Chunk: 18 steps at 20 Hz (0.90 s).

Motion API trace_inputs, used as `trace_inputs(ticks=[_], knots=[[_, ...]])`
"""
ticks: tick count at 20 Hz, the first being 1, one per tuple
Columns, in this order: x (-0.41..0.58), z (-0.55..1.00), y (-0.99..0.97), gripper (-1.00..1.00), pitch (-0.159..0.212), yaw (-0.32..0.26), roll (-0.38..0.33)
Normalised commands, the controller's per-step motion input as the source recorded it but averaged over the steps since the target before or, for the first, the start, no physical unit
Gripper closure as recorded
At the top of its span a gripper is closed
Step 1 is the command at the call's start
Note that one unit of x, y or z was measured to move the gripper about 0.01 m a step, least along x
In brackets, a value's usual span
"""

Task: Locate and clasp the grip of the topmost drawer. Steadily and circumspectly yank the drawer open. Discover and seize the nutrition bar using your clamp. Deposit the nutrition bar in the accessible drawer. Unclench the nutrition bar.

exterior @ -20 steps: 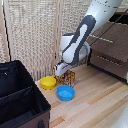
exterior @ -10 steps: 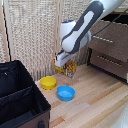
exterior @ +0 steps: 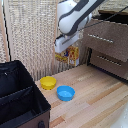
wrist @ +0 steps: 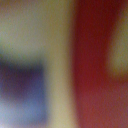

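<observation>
Up it comes — the nutrition bar (exterior: 70, 55) has left the floor and now hangs upper centre of frame, higher than half a second ago, pinched in the jaws of the gripper (exterior: 65, 48). The wrist view is a red-and-cream blur, probably the wrapper pressed close. Below, the yellow bowl (exterior: 48, 82) and blue bowl (exterior: 65, 92) sit untouched. The topmost drawer (exterior: 106, 40) at upper right looks pulled out — carry across is next.

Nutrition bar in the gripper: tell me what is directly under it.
The nutrition bar hangs from the gripper over bare wooden floor; the yellow bowl and blue bowl sit nearer the camera. The gripper hides its upper part.
</observation>
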Motion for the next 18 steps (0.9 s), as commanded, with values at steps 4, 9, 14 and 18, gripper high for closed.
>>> trace_inputs(ticks=[4, 9, 14, 18], knots=[[0.274, 0.96, 0.0, 1.0, 0.106, -0.18, 0.0], [0.264, 0.97, 0.0, 1.0, 0.105, -0.19, 0.0], [0.276, 0.98, 0.0, 1.0, 0.096, -0.189, 0.0], [0.256, 0.98, -0.01, 1.0, 0.1, -0.18, 0.0]])
